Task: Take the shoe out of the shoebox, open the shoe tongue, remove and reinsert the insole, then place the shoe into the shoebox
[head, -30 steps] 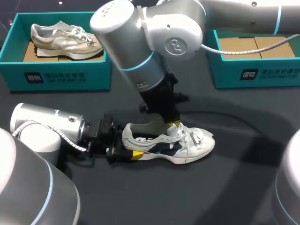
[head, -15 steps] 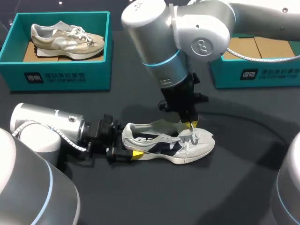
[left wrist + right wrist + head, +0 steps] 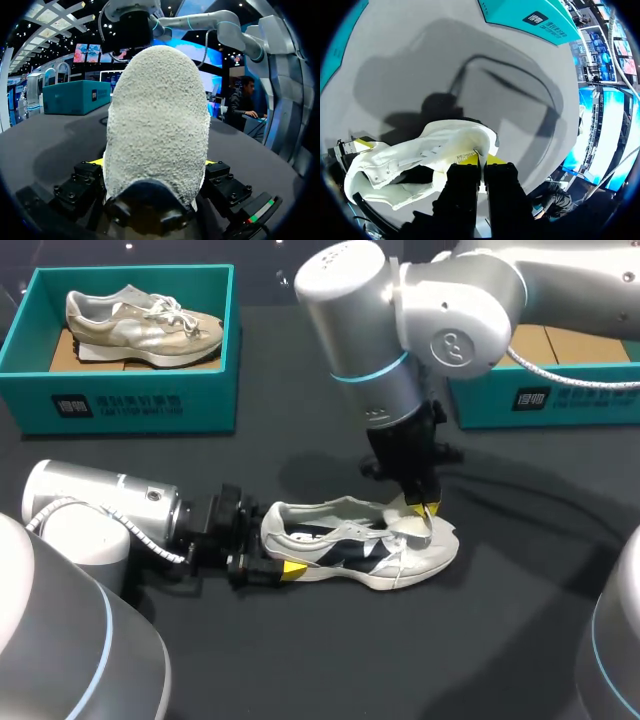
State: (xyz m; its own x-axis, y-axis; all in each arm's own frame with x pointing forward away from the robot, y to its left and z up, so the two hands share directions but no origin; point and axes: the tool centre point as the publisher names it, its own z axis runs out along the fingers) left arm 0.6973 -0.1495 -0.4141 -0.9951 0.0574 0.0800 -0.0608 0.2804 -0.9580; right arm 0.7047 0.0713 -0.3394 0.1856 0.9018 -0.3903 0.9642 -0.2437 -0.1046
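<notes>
A white shoe (image 3: pixel 360 550) with dark side panels lies on its sole on the black table, toe to the right. My left gripper (image 3: pixel 275 558) lies low at its heel with a finger on each side; the left wrist view shows the fuzzy heel (image 3: pixel 157 125) filling the gap of the left gripper (image 3: pixel 152 165). My right gripper (image 3: pixel 424 508) points down over the toe end, shut on the shoe tongue (image 3: pixel 405 522), which is pulled forward. In the right wrist view the white tongue (image 3: pixel 455 137) is pinched between the yellow tips of the right gripper (image 3: pixel 482 160).
A teal shoebox (image 3: pixel 120 405) at the back left holds a beige shoe (image 3: pixel 140 320). A second teal shoebox (image 3: pixel 545 400) with a cardboard floor stands at the back right, behind my right arm.
My right gripper has moved to the right, from over the shoe's opening to over its toe, drawing the tongue forward. The left gripper and the shoe's heel have stayed put.
</notes>
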